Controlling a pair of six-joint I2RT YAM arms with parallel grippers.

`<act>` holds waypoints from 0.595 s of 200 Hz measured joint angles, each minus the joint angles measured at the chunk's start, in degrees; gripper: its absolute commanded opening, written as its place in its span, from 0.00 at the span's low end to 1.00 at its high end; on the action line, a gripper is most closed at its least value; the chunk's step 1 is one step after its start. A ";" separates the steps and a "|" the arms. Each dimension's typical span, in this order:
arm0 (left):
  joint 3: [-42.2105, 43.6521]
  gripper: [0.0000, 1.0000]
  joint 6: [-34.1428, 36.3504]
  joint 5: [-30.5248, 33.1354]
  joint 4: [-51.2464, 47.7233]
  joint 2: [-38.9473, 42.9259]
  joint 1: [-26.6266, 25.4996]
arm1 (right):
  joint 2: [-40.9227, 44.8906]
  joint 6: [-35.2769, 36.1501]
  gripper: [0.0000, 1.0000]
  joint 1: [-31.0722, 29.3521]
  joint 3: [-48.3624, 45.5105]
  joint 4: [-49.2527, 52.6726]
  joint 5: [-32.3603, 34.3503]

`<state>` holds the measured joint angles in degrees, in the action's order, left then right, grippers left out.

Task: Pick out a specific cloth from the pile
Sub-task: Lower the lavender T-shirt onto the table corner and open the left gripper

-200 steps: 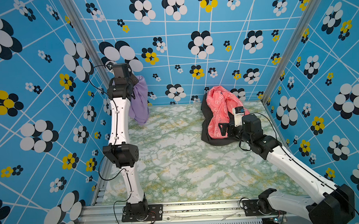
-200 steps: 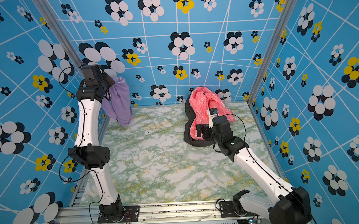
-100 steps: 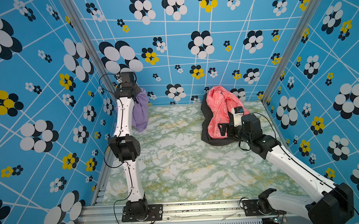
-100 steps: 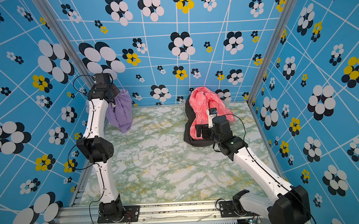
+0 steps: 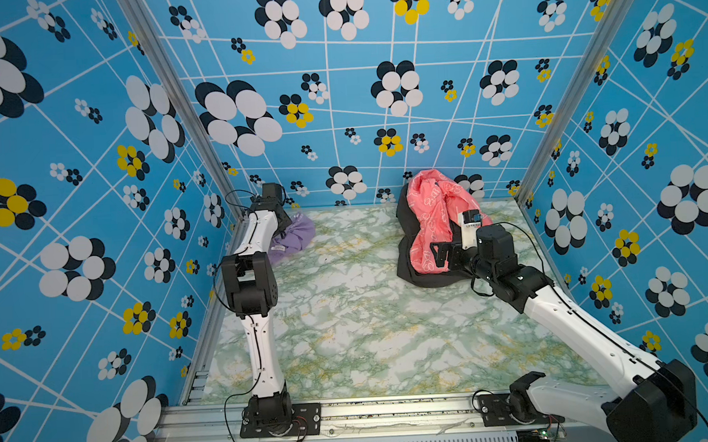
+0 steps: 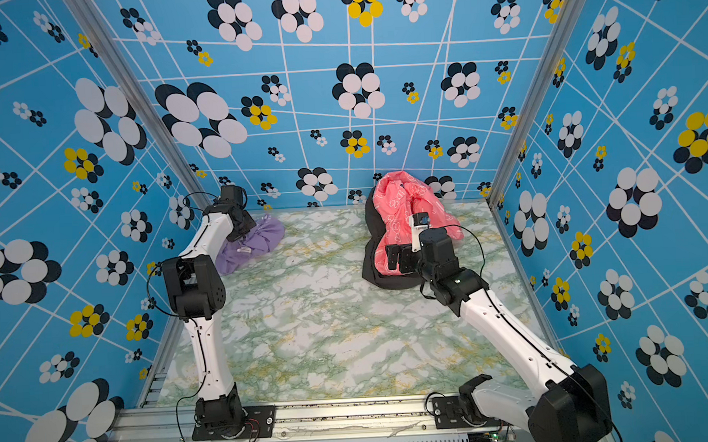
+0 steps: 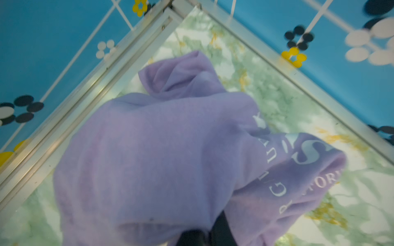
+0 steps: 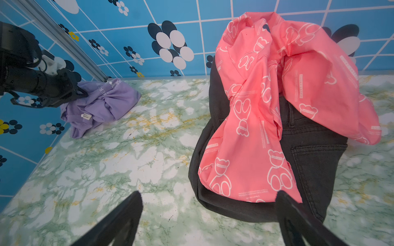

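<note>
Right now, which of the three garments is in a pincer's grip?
The lilac-purple cloth with white lettering, at the far left corner: the left pincer is shut on it. The coral-pink cloth and black garment lie piled apart, ungripped.

Left hand (image 8: 81,93) closed; right hand (image 8: 207,192) spread.

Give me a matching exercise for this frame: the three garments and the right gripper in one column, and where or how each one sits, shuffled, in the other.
Things:
1. lilac cloth
2. coral-pink cloth
3. black garment
4. right gripper

Places or states:
A. on top, draped over another garment
B. open, holding nothing
C. underneath, partly covered
D. in the far-left corner, pinched by the shut left gripper

Pairs: 1-D, 2-A, 3-C, 4-B
</note>
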<state>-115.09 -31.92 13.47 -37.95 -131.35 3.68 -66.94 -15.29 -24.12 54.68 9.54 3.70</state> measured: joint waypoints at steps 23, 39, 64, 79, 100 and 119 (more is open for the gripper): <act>5.64 0.00 -0.66 -0.70 2.32 0.22 0.07 | 0.00 -0.24 0.99 0.09 -0.04 0.00 0.00; 7.45 0.00 -1.18 -1.55 2.99 0.22 0.11 | 0.00 -0.46 0.99 0.22 -0.15 0.00 0.00; 7.67 0.04 -1.53 -2.93 3.28 0.20 0.42 | 0.00 -0.44 0.99 0.26 -0.61 0.00 0.00; 7.67 0.08 -1.51 -3.67 3.26 0.20 0.61 | 0.02 -0.42 0.99 0.26 -0.66 0.07 0.00; 7.65 0.20 -1.20 -4.52 3.17 0.20 0.76 | 0.09 -0.42 0.99 0.33 -0.66 0.07 0.00; 7.10 0.29 -0.87 -5.55 2.05 0.15 0.85 | 0.35 -0.44 0.99 0.44 -0.66 0.09 -0.02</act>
<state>-107.98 -32.80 7.92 -35.90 -131.20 4.54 -66.59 -15.73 -23.68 54.02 9.63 3.68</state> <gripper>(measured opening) 0.250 0.991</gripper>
